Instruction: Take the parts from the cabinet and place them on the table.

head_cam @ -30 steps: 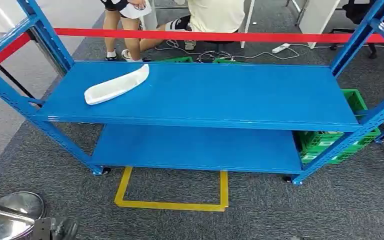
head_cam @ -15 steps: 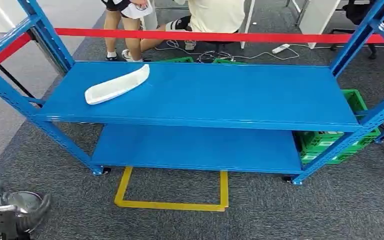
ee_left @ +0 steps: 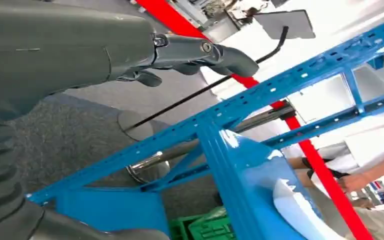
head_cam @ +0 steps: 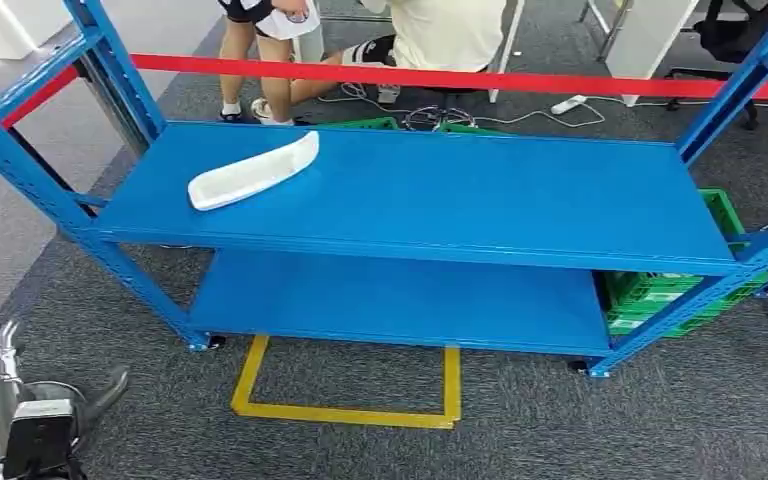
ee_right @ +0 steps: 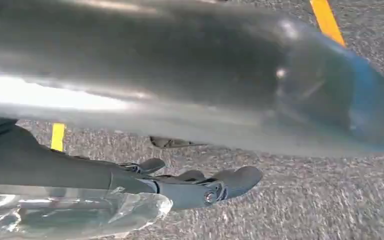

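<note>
Lying on the upper shelf (head_cam: pixel 440 190) of the blue cabinet (head_cam: pixel 30 165), toward its left end: one white curved part (head_cam: pixel 253 171), long and shallow, untouched. Left hand (head_cam: pixel 35 420) low at the near left above grey carpet (head_cam: pixel 660 420), fingers (head_cam: pixel 110 388) spread, holding nothing. Right hand (ee_right: pixel 130 182) over the carpet, fingers extended, nothing visible in its grasp. Green crates (head_cam: pixel 660 290) beside the lower shelf at right. Yellow floor marking (head_cam: pixel 345 410) before the cabinet; red tape barrier (head_cam: pixel 440 78) behind; people's legs (head_cam: pixel 260 70) beyond.

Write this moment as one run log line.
white part on upper shelf | left hand open, low | right hand empty
</note>
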Available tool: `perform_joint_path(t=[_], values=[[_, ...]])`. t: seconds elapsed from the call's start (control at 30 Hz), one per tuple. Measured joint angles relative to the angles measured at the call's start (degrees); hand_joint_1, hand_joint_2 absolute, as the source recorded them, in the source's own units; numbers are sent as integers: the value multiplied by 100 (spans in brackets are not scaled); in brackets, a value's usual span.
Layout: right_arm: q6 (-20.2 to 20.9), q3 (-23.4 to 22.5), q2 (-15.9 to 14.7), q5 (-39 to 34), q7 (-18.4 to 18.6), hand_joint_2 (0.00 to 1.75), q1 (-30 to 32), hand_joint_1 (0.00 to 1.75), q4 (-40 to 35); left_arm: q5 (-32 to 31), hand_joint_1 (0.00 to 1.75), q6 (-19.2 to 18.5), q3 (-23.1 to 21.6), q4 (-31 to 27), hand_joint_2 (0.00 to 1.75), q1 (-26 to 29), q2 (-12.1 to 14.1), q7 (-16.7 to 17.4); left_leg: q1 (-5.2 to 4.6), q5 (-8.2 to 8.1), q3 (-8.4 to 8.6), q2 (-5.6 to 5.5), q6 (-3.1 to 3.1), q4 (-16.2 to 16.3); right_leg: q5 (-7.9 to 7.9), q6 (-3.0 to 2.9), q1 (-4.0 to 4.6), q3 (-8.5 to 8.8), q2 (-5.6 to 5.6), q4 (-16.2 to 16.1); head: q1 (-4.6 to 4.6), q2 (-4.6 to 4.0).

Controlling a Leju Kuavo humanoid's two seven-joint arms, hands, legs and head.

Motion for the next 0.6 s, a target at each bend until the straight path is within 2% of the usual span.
perform_joint_path(t=[0.03,0.07,0.1,0.13,0.2,0.23,0.27,0.3,0.33,0.37,0.4,0.43,0.47,0.53,0.57,0.6], values=[[-26,-13,24,13,28,0,9,0,11,-2,0,-2,-4,0,175,7,-2,0,1,-11,9,0,-10,3,-125,16,-3,-195,0,338,-2,0],[-62,-29,33,46,72,175,23,0,18,-7,0,-9,-2,0,175,13,-7,0,4,-21,29,-1,-30,5,-127,16,-7,-296,-1,460,0,0],[-124,-33,44,100,137,175,31,0,22,-17,0,-35,6,0,175,15,-9,0,12,-35,62,-3,-61,6,12,34,-11,-253,-2,323,-2,0],[-171,-35,55,140,184,175,33,0,26,-24,0,-44,15,0,175,15,-18,0,26,-61,111,-6,-91,9,250,42,-18,-100,-3,-25,-2,0],[-276,-37,64,221,333,175,34,0,46,-101,0,20,28,0,175,15,-20,0,62,-151,239,-8,-176,11,857,71,-48,399,-7,-1102,5,0],[-326,-37,105,249,444,175,25,0,81,-164,0,97,31,0,175,13,-20,0,57,-180,274,-3,-218,13,665,63,-10,436,8,-1195,24,-2],[-365,-39,116,271,538,175,8,0,96,-210,0,160,28,0,175,9,-17,0,40,-193,243,-4,-266,22,526,-70,10,440,-21,-1256,53,0],[-411,-42,116,312,668,175,14,0,96,-251,0,194,33,0,175,7,-20,0,45,-219,239,-2,-303,7,616,-137,18,499,-6,-1248,-2,-2],[-437,-53,116,343,751,175,35,0,96,-265,0,217,33,2,175,3,-17,0,55,-200,289,-3,-343,38,615,-192,26,437,-11,-1255,-22,0],[-457,-66,116,359,811,175,46,0,101,-278,0,239,33,2,175,0,-15,0,67,-192,300,-4,-359,63,609,-230,18,566,12,-1254,-15,0],[-464,-68,116,397,842,175,60,0,101,-295,0,262,37,2,175,-6,-11,2,71,-181,233,12,-373,207,581,-275,7,621,3,-1291,-31,-2],[-470,-68,116,418,859,175,59,0,103,-306,0,280,39,2,175,-22,-7,9,68,-222,107,25,-396,463,554,-318,7,683,-1,-1300,-63,0],[-488,-68,118,440,861,175,47,0,103,-308,0,289,48,2,175,-34,-4,28,68,-365,-140,25,-420,836,522,-357,9,716,-1,-1302,-76,-2],[-501,-68,129,487,863,175,43,0,105,-398,0,201,55,22,175,-39,11,114,69,-735,-727,25,-446,1641,438,-381,15,781,4,-1302,-100,0],[-501,-68,129,505,863,175,48,0,105,-454,0,152,55,37,175,-45,15,151,69,-791,-920,25,-452,1838,398,-378,16,823,7,-1302,-96,0],[-501,-68,129,522,863,175,54,0,107,-515,0,127,59,65,175,-56,22,203,70,-681,-1013,25,-452,1819,347,-373,15,889,13,-1302,-103,0]])
